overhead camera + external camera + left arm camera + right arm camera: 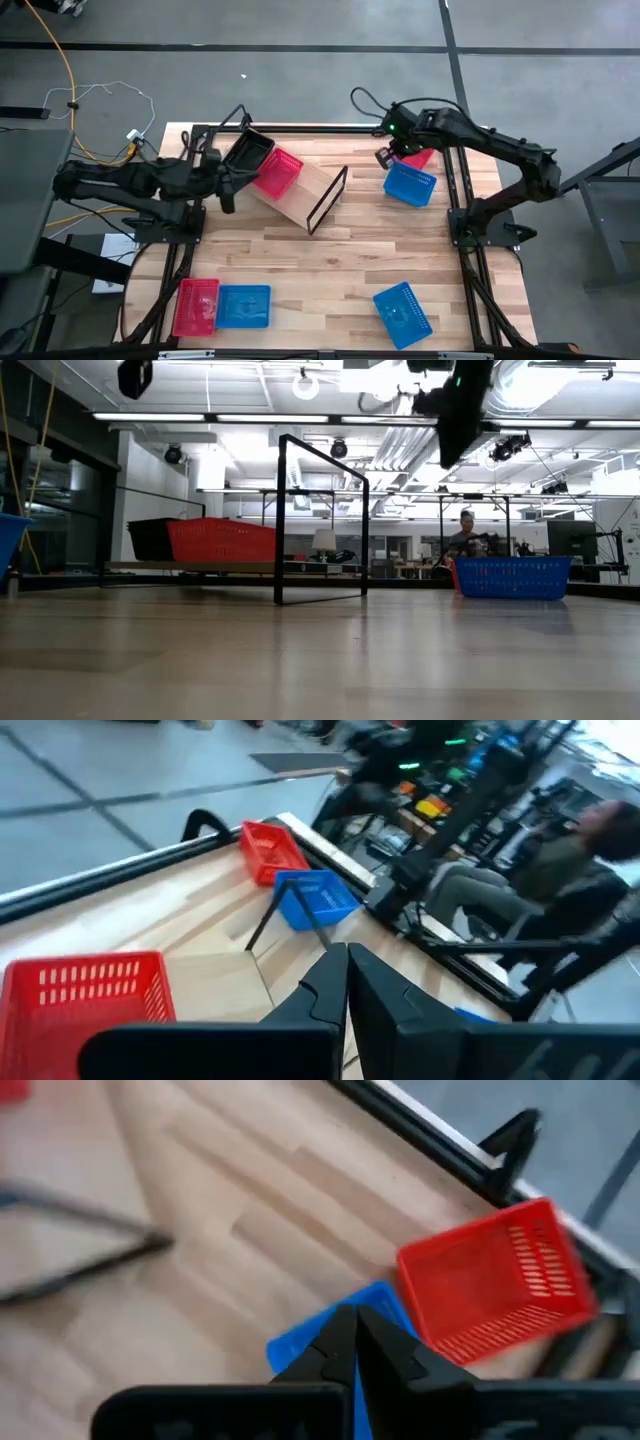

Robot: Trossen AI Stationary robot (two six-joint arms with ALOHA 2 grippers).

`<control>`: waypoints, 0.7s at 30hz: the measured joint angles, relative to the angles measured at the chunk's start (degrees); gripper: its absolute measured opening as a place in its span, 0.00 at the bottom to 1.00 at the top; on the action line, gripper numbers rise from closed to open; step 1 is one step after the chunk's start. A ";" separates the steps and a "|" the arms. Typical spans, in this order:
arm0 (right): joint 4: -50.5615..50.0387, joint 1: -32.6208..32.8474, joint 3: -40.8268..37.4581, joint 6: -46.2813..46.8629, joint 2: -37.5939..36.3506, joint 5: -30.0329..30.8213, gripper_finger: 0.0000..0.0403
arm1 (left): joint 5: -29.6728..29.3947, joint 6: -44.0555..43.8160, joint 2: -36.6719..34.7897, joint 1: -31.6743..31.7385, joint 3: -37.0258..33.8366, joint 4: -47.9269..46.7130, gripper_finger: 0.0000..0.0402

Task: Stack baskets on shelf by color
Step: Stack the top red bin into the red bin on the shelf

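Shelf [300,192] lies angled at table's back-centre w/ a black basket [248,150] and red basket [276,171] on it. Other baskets: blue [409,184] over red [418,158] at back right; red [196,306], blue [243,306], blue [402,309] along front. Left gripper [226,194] shut, empty, beside shelf; right gripper [383,157] shut, empty, above back-right pair.

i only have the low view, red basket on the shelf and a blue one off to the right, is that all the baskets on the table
Observer: No. The high view shows a red basket and a blue basket side by side at the near left edge of the table.
Operator: anything else near me
Observer: Another blue basket sits alone toward the near right.
Operator: that blue one on the right, is it alone
Observer: No, a red basket sits right behind that blue basket; the right claw hovers shut over them.
Operator: and the left arm
Observer: Its left claw, shut, is beside the shelf, next to the black basket and the red basket.
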 joint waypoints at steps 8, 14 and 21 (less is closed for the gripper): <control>10.70 -9.63 -8.08 -1.73 6.14 -6.60 0.22 | -0.18 1.86 -1.42 -0.57 0.00 0.21 0.00; 9.90 -12.72 -8.34 -3.20 14.94 -6.88 0.46 | -0.17 1.78 -1.20 -0.57 -0.02 -0.14 0.00; 10.76 -14.35 -8.34 -1.60 21.28 -5.21 0.56 | -0.17 2.00 -1.26 -0.57 -0.02 -0.12 0.00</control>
